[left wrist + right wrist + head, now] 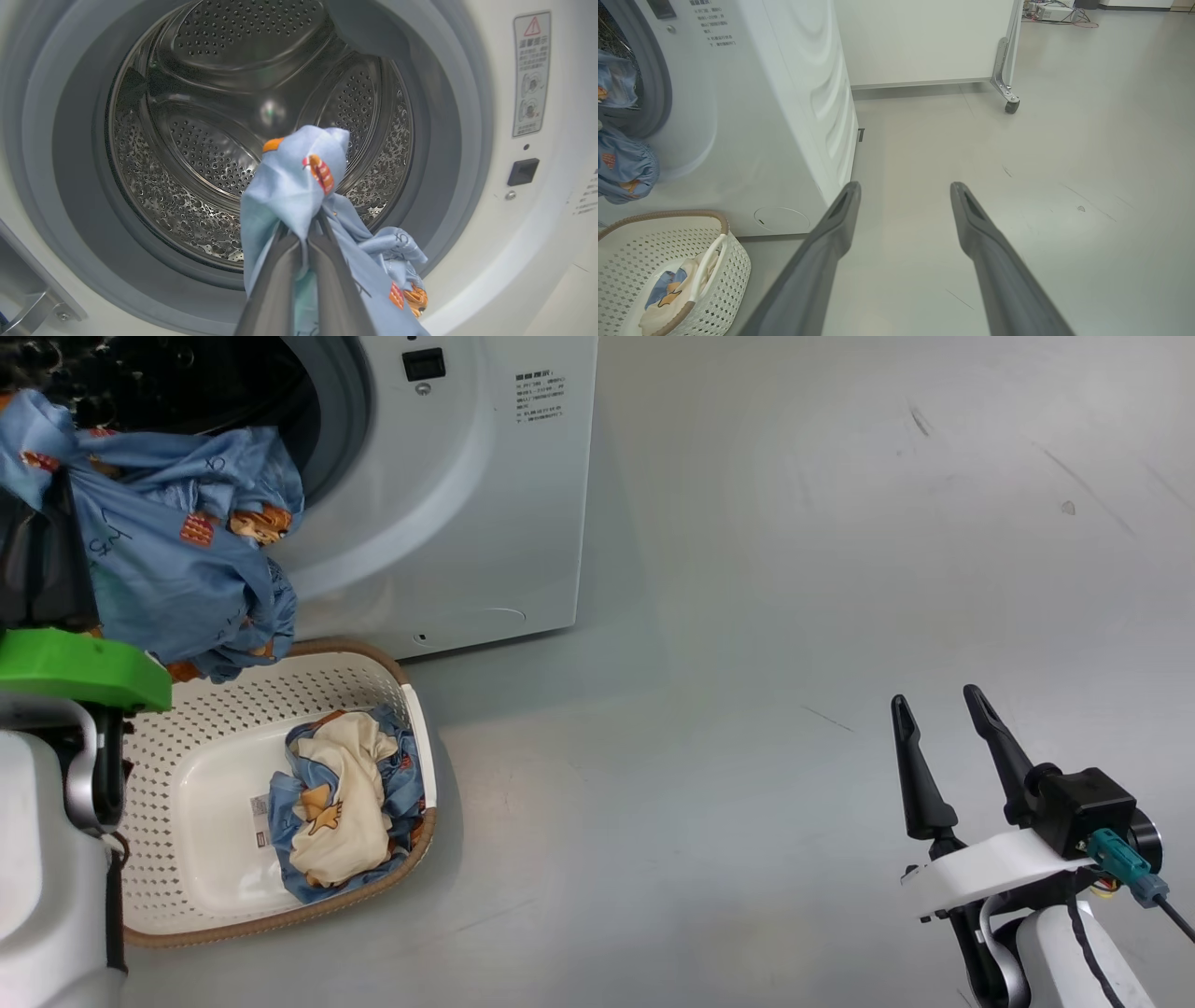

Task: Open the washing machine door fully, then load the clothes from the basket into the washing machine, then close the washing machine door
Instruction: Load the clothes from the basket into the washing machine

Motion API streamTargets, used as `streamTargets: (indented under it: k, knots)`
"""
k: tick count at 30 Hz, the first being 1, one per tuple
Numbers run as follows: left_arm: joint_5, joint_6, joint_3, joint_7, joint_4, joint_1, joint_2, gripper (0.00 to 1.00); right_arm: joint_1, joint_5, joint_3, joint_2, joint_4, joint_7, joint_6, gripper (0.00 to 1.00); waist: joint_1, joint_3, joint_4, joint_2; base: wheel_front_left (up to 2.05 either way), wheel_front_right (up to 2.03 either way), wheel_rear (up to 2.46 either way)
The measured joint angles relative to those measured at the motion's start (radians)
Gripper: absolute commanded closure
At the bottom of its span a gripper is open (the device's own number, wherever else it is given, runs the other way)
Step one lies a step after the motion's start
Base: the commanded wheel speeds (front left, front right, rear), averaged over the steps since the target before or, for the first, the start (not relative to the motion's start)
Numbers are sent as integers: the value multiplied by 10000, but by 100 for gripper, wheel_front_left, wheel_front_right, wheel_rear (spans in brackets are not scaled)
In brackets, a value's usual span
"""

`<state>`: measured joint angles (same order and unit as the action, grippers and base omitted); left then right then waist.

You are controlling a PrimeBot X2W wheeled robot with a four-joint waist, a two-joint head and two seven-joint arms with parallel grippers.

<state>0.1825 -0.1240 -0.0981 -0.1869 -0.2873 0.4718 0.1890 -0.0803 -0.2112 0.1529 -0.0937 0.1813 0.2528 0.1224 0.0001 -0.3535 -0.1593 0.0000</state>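
**Loading step: blue garment held at the drum mouth**

The left gripper (303,231) is pressed together on a bunched light blue garment (299,186), which drapes over and below its fingers. Straight ahead of the tips gapes the steel drum (201,154) of the washing machine (490,242), with the grey gasket ringing it. The basket (233,709) sits below this gripper, more clothes (341,803) lying in it. The right gripper (934,696) stands spread and empty, well apart to the side. The next move, as I judge it, is to reach forward past the gasket and release deep enough that the trailing cloth clears the lip.
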Motion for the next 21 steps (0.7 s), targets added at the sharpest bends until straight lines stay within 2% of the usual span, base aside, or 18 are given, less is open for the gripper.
streamTargets:
  k: [21]
  knots:
    - [299,-33,58,1162,-696,2964,865,100,-647,-194,-159,205,-395,0,0,0,1,-2238,-233,0,0,0,0]
